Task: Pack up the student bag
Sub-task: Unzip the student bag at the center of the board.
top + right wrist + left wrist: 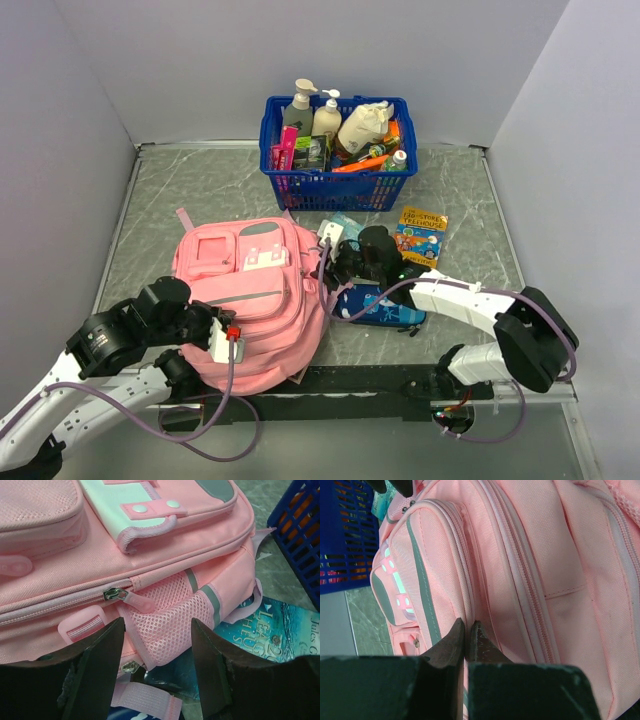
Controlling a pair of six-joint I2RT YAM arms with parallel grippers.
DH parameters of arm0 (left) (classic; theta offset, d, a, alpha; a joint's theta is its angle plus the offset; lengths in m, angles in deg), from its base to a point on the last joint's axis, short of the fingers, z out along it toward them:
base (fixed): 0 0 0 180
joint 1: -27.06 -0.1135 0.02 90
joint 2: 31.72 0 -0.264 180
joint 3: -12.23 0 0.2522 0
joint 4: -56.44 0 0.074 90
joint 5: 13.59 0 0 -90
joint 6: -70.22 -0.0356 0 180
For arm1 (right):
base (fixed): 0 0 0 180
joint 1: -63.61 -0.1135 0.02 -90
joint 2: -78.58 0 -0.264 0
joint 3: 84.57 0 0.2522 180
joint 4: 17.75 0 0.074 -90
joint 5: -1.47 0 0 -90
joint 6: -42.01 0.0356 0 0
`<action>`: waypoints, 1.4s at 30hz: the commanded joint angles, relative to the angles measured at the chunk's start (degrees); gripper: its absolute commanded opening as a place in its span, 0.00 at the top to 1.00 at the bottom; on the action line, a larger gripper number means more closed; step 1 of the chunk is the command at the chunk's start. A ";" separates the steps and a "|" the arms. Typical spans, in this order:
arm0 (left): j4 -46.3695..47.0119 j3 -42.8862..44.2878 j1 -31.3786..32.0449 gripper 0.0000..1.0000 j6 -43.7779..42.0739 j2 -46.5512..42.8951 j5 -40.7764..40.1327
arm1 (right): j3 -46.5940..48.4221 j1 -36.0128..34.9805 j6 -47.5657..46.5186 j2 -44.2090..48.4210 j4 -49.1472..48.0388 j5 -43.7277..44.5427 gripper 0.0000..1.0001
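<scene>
As viewed from the near edge, meet first the left gripper: jaws shut, tips set against the pink fabric at the near end of the bag, just beside a zip seam; cannot tell if pinching any cloth. Next, find the bag lying flat on the table, left of centre, front pockets up, with a strap poking out at its far-left corner. At its right side, see the right gripper, part open and holding nothing, straddling the mesh pocket, with a zip pull just beyond the tips. Just right of the bag, under the right arm, note a blue case. Beyond, spot a teal book tucked partly under the bag's corner, and a bright book flat on the table further right. At the far end, find a blue basket crammed with bottles and packets, just past the bag's bottom.
</scene>
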 commanded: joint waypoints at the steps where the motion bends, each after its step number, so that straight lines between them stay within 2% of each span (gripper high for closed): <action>1: 5.50 1.17 0.07 0.99 -3.07 -1.12 2.66 | -0.66 -0.13 -4.85 -1.77 -5.27 -3.52 0.39; 4: 6.12 0.91 0.16 0.99 -3.07 -1.21 2.66 | -0.84 -0.65 -5.82 -3.70 -7.99 -5.64 0.39; 10: 5.51 1.26 0.07 0.99 -3.33 -0.86 2.83 | 0.04 -2.24 -7.76 -7.92 -10.37 -3.97 0.40; 19: 5.68 0.73 0.15 0.99 -3.16 -0.68 3.10 | -0.75 -3.55 -10.22 -8.19 -13.98 -4.41 0.37; 23: 5.86 0.12 0.07 0.99 -3.33 -0.77 3.18 | -1.45 -5.22 -11.27 -8.54 -15.30 -3.97 0.40; 24: 5.94 -0.06 0.15 0.99 -3.25 -0.86 3.18 | -1.37 -5.49 -11.27 -8.80 -15.38 -4.06 0.43; 26: 6.03 -0.24 0.15 0.99 -3.25 -0.94 3.01 | -0.67 -6.10 -11.54 -9.51 -14.42 -4.14 0.56; 27: 6.12 -0.24 0.07 0.99 -3.16 -0.94 2.92 | -0.49 -6.19 -11.45 -9.60 -13.81 -4.49 0.64; 28: 6.38 -0.24 0.07 0.99 -2.64 -0.94 2.75 | -0.31 -6.28 -11.54 -9.42 -12.50 -4.58 0.80; 30: 6.73 -0.32 0.07 0.99 -2.02 -0.94 2.31 | -0.66 -6.28 -10.84 -8.63 -11.61 -3.80 0.91; 31: 7.00 -0.41 0.07 0.99 -1.23 -0.94 2.13 | -0.75 -6.28 -10.66 -7.67 -10.21 -3.44 1.00; 35: 9.10 -2.17 0.15 0.99 1.40 -1.03 -0.14 | -1.37 -6.37 -9.08 -4.07 -6.43 -2.21 1.00; 42: 15.95 -6.82 0.07 0.99 13.17 3.44 -8.13 | -1.80 -8.82 -6.09 5.85 1.66 2.09 1.00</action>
